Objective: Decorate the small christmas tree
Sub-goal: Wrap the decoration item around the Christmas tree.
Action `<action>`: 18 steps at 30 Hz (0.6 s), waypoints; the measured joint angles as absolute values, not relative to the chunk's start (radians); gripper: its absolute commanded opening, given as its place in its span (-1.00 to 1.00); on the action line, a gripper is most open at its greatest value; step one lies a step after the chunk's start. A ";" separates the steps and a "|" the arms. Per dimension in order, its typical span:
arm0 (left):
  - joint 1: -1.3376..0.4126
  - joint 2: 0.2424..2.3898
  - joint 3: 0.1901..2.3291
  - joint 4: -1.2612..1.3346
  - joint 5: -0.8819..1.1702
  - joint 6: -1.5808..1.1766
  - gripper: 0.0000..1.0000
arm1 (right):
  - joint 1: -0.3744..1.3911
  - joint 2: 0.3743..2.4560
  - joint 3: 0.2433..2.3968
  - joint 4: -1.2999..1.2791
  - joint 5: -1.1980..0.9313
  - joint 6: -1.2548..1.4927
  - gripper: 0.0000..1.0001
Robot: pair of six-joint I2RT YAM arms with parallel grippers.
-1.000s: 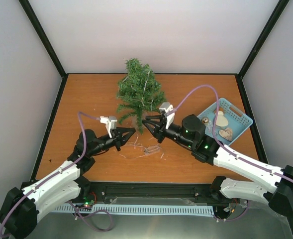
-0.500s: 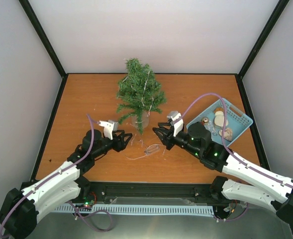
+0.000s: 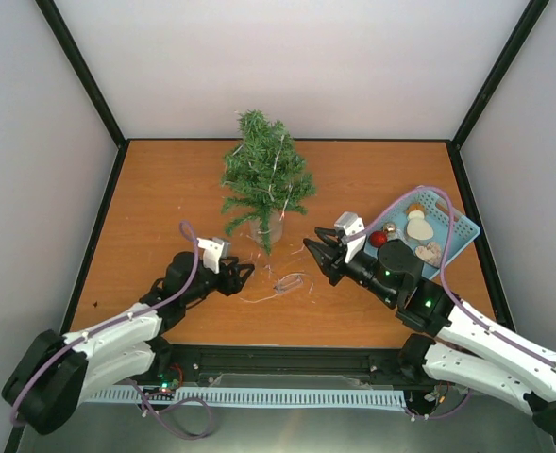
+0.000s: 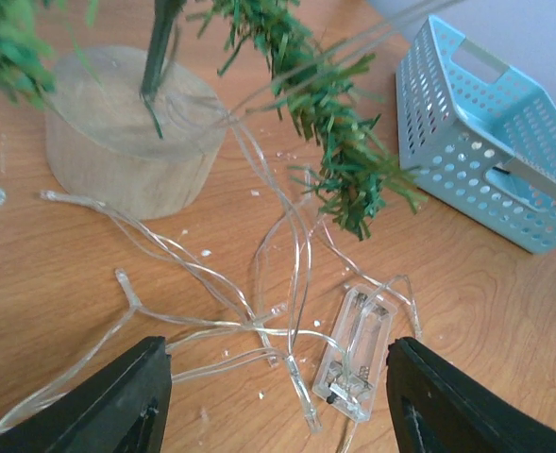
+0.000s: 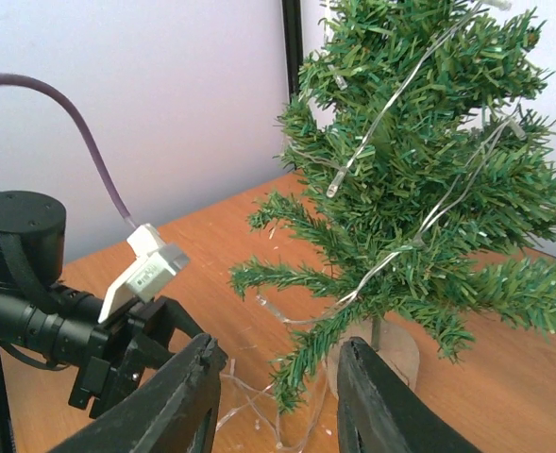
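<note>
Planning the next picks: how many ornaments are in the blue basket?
5 seen: a red ball at the left corner, a gold ball next to it, a white disc in the middle, a brown piece behind it, a pale heart in front. The right arm may hide others.

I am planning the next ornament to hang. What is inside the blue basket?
From above, the blue basket holds a red ball, a gold ball, a cream round ornament and a pale heart-like piece. The right arm covers its near corner; anything there is hidden.
</note>
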State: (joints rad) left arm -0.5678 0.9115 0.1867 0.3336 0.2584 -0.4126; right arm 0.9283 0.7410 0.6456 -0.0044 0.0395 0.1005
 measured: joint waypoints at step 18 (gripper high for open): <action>-0.568 1.176 0.188 0.511 0.317 -0.472 0.16 | 0.928 0.646 0.576 0.003 0.093 0.050 -0.24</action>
